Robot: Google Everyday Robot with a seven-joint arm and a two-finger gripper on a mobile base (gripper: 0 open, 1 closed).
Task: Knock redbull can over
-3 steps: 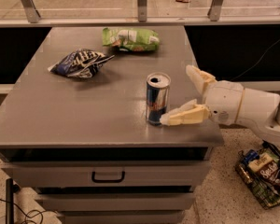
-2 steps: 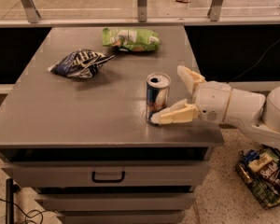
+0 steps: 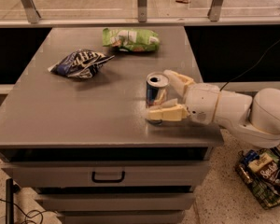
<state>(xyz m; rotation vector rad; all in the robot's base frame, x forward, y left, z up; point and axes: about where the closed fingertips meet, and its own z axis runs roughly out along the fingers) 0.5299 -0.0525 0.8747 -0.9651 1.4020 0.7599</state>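
Grey metal bench (image 3: 74, 120) viewed from the front and slightly above, with drawers underneath and a dark drawer handle (image 3: 108, 176) in the middle of the top drawer.

Standing upright near the bench's right front corner: redbull can (image 3: 154, 91), slim, blue and silver, with its silver top and dark pull-tab hole facing up.

Reaching in from the right at can height: white robot arm (image 3: 242, 113), ending in a cream-coloured gripper (image 3: 158, 95) at the can. Jaws spread wide and straddling the can, holding nothing. One finger (image 3: 177, 82) just behind and to the right of the can's top, the other finger (image 3: 168, 113) low across the front of the can near its base. Contact between fingers and can: cannot tell.

Well apart from the can, toward the back left: crumpled blue-and-white snack bag (image 3: 79, 63), lying flat. Near the back edge, about centre: green-and-white chip bag (image 3: 130, 39), also lying flat.

On the floor at lower right, beside the bench: wire basket (image 3: 263, 171) filled with packaged snacks.
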